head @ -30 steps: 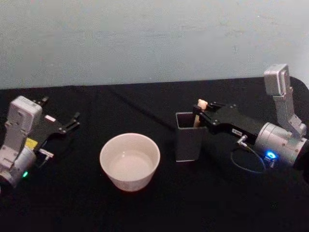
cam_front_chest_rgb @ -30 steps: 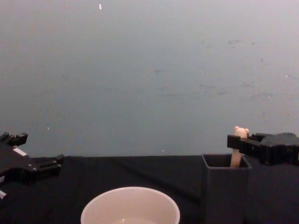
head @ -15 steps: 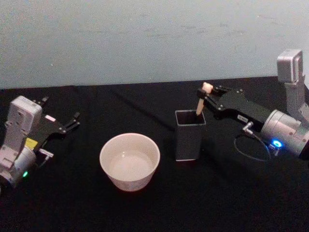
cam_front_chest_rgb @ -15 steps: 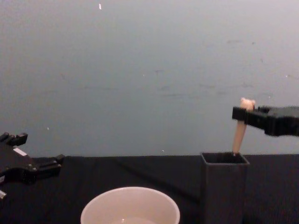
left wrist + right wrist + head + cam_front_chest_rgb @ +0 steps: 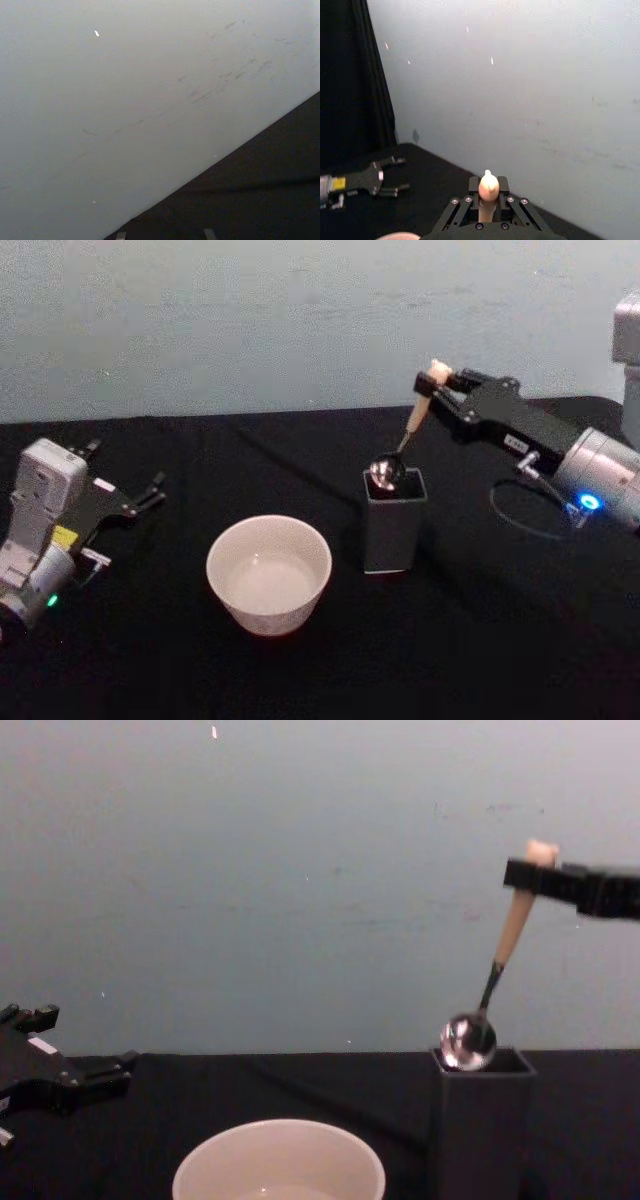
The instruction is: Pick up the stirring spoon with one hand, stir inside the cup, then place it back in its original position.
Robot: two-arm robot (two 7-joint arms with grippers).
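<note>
Right pincer [image 5: 432, 381] grips stirring spoon [image 5: 409, 427] by top, bowl at holder [image 5: 392, 527] mouth; left pincer [image 5: 128, 470] wide.

Mirror-bright metal bowl and matt beige handle on the stirring spoon [image 5: 514, 925]; smooth, glossy cup [image 5: 250, 612]; matt grey holder [image 5: 390, 535]; black matt tablecloth [image 5: 480, 640].

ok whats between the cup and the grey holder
Only bare black tablecloth between cup and holder in the head view. The right tool holds the spoon above the holder; left tool parked left.
</note>
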